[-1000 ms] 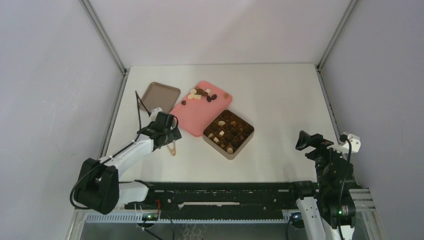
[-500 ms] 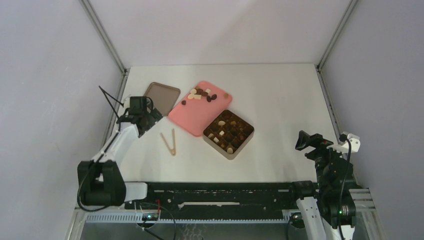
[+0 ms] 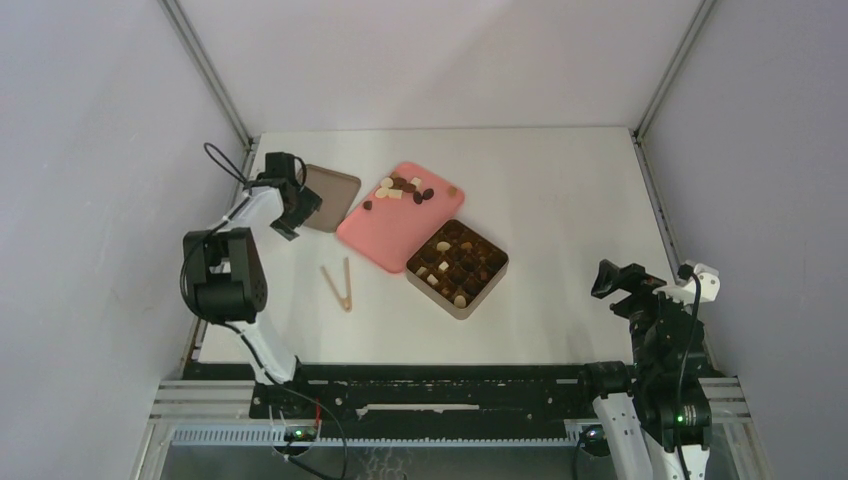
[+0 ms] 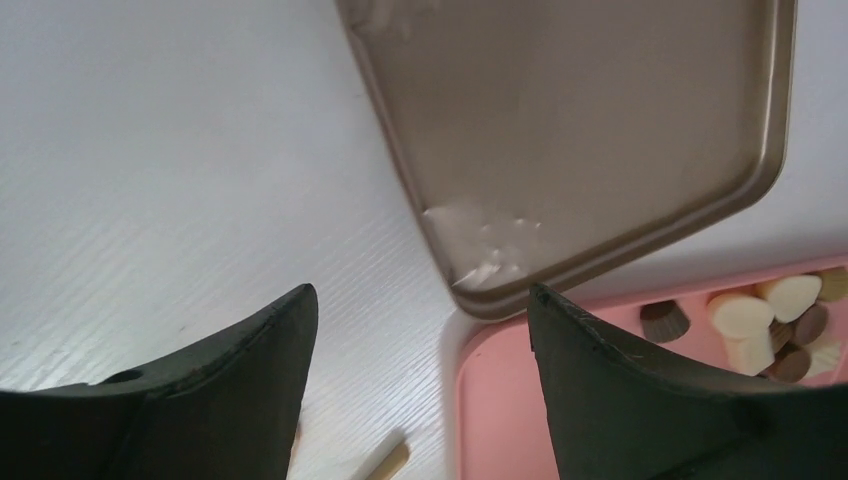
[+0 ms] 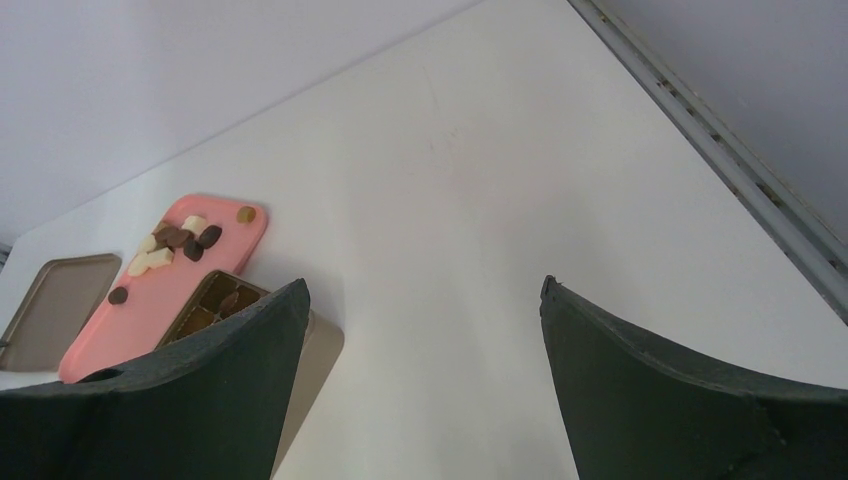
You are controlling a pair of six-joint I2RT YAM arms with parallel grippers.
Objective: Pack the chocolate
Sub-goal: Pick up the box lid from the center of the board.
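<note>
Left arm: white links, black joint housings, thin black cable looped at the end farthest from the black base rail. Right arm: mostly black, white cap farthest from the rail, green light glowed near it. Left tool fingers were matte black, broad, blunt-tipped; right tool matched.

Soft, even, bright light; pale glare on the tan lid; dark fingers slightly blurred up close.

Pink tray — brown, cream chocolate
</note>
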